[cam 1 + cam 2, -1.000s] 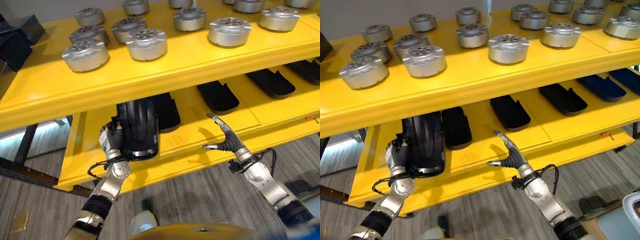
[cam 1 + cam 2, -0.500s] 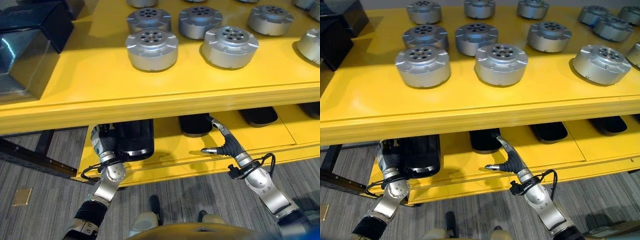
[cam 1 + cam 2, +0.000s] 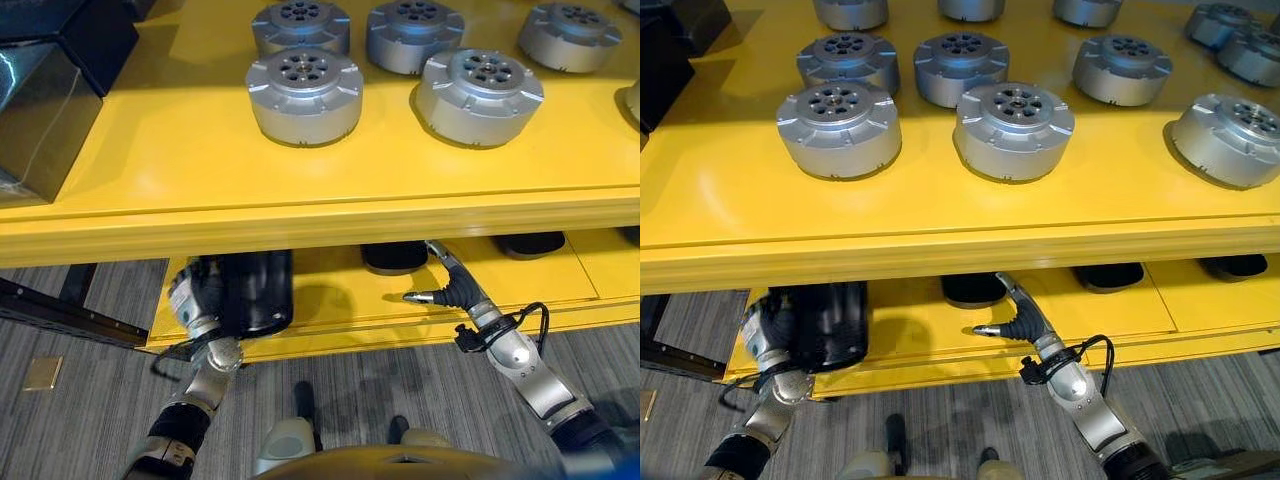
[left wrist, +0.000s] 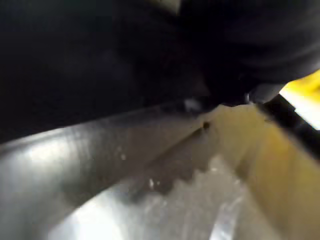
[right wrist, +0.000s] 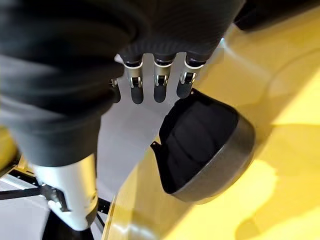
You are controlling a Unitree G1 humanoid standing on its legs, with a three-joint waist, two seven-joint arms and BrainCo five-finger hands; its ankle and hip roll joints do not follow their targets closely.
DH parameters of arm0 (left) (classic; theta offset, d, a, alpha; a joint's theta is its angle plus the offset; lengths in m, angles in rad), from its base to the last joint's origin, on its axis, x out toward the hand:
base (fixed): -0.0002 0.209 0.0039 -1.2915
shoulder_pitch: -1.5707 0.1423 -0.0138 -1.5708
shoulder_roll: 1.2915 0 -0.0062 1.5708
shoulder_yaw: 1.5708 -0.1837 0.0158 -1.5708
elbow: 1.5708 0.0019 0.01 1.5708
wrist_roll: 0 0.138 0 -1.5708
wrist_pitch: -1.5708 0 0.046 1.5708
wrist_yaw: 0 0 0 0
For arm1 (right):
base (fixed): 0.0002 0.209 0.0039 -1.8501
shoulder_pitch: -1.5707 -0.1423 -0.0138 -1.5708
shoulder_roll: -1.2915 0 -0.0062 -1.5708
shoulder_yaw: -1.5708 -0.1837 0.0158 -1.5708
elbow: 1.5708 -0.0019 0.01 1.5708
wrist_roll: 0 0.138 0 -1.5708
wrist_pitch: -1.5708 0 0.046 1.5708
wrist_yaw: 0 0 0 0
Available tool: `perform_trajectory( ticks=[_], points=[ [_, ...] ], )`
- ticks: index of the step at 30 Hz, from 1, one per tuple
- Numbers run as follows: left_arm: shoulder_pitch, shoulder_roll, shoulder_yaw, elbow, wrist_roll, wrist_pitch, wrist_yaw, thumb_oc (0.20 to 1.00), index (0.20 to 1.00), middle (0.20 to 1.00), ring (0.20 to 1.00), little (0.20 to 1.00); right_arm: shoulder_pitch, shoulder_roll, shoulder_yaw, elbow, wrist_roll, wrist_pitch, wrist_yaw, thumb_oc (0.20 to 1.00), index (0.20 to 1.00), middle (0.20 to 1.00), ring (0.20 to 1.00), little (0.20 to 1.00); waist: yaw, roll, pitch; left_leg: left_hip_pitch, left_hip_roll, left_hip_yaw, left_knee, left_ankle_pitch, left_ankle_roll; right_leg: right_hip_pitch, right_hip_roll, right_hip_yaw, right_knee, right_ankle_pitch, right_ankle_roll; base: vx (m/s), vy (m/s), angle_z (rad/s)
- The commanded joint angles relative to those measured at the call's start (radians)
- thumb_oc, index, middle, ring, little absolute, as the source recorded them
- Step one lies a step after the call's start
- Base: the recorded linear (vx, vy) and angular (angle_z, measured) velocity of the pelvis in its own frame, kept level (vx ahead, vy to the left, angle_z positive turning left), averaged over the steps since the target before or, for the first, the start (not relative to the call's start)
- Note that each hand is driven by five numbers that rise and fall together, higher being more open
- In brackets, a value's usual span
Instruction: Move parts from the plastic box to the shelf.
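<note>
Black part point(image 3: 252, 291) on lower yellow shelf point(image 3: 340, 300), near its left end, partly tucked under upper shelf point(image 3: 200, 190). Left hand point(image 3: 192, 300) pressed to part's left side; fingers closed, gripping it. Right hand point(image 3: 447, 286) over lower shelf w/ fingers straight & spread, holding nothing. More black parts point(image 3: 393, 256) further back on lower shelf. Silver round discs point(image 3: 303, 96) in rows up top.

Eleven silver round parts point(image 3: 1014, 128), four black shells point(image 3: 820, 322)
</note>
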Motion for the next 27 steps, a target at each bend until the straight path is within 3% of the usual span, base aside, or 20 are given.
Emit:
perform_trajectory(
  ticks=[1, 27],
  points=[
    [-0.122, 0.037, 0.019, -0.033, 0.026, -0.026, 0.079, 0.200, 0.200, 0.200, 0.200, 0.200, -0.036, -0.020, 0.018, -0.042, 0.009, -0.036, -0.010, 1.000, 1.000, 1.000, 1.000, 1.000, 0.007, 0.015, -0.040, -0.030, 0.082, -0.045, 0.108, -0.021, -0.043, -0.050, -0.030, -0.016, 0.093, 0.064, 0.018, -0.01, 0.018, -0.05],
    [-0.284, 0.043, -0.033, 0.252, -0.033, 0.087, 0.054, 0.200, 0.200, 0.200, 0.200, 0.200, -0.110, -0.059, 0.059, -0.035, 0.019, 0.006, 0.028, 1.000, 1.000, 1.000, 1.000, 1.000, -0.058, 0.030, -0.024, -0.021, 0.091, -0.020, 0.136, -0.033, -0.044, -0.100, -0.024, 0.030, 0.149, 0.053, 0.017, 0.00, 0.012, -0.03]
  ],
)
